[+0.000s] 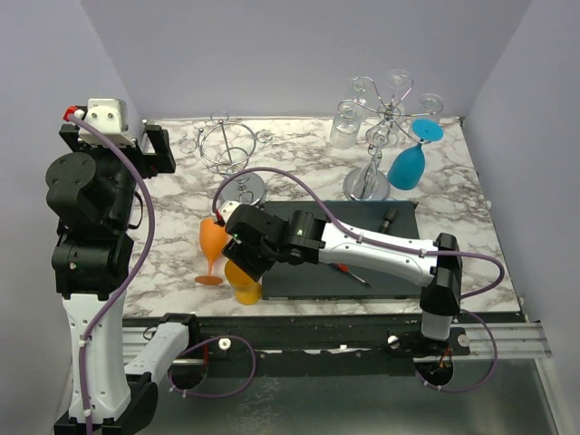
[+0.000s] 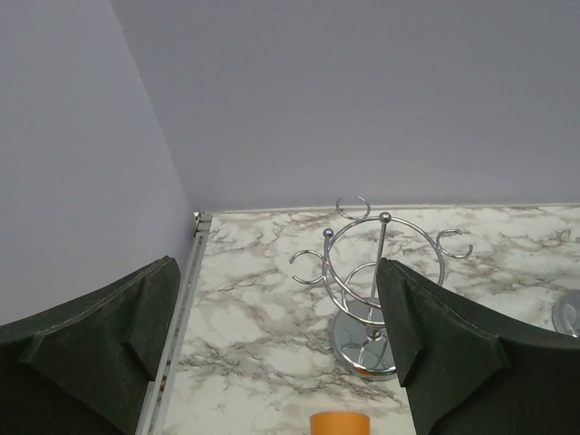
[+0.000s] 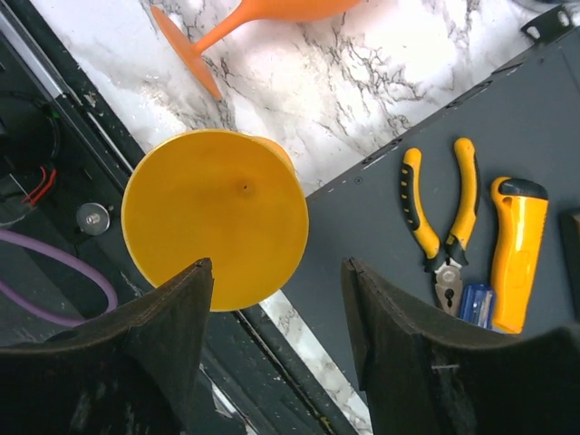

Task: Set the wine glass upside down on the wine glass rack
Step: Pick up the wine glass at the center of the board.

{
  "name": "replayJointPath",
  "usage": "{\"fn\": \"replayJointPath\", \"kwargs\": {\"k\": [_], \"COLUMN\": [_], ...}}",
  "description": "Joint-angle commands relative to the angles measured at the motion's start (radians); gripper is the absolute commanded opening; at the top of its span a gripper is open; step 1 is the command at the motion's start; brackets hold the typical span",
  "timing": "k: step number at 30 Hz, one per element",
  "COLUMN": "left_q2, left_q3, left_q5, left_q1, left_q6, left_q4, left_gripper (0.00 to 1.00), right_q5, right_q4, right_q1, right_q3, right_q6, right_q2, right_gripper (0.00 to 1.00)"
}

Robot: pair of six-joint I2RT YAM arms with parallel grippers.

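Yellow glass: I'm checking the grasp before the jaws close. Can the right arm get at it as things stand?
Probably yes. The right gripper hangs just over the yellow glass with its jaws apart and nothing between; the orange glass lies off to the side.

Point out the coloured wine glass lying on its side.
The orange glass, flat on the marble; the yellow glass stands inverted and the blue glass hangs from the rack.

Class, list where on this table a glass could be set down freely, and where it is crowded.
Free: marble between the empty rack and loaded rack; marble right of the dark mat. Crowded: near-left, orange glass, yellow glass, right end effector.
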Motion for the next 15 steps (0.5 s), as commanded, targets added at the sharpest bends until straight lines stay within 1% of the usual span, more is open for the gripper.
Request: {"fn": "replayJointPath", "kwargs": {"k": [1, 5, 7, 8, 9, 11, 13, 15], "left_q2": [-0.014, -0.019, -0.02, -0.02, -0.021, -0.02, -0.021, -0.021], "left_q3": [0.006, 0.006, 0.006, 0.008, 0.007, 0.011, 0.014, 0.015], "left_q5": [0.046, 0.066, 0.07, 0.071, 0.1, 0.115, 0.135, 0.155], "left_q1": [0.005, 0.006, 0.004, 0.005, 0.005, 0.005, 0.004, 0.004], "left_q6": [0.006, -0.004, -0.009, -0.012, -0.016, -0.02, -0.026, -0.032], "left_q4": [-0.039, -0.054, -0.057, -0.06, -0.062, -0.064, -0.069, -0.074], "left_gripper": [0.98, 0.98, 0.98, 0.98, 0.98, 0.98, 0.98, 0.98], "right_q5": [-0.04, -0.064, -0.063, -0.055, -0.041, -0.012, 0.021, 0.047], "right_q4": [0.084, 0.134, 0.142, 0.141, 0.14, 0.138, 0.134, 0.12], "right_q1": [-0.009, -0.016, -0.017, -0.017, -0.017, -0.02, -0.025, -0.028], "right_q3": [-0.074, -0.137, -0.15, -0.15, -0.148, -0.14, -0.131, -0.114], "right_q6": [0.041, 0.061, 0.067, 0.069, 0.069, 0.064, 0.059, 0.052], "right_q2": [-0.003, 0.002, 0.003, -0.001, -0.007, -0.029, -0.063, -0.095], "right_gripper": [0.64, 0.61, 0.57, 0.52, 0.45, 0.27, 0.12, 0.04]}}
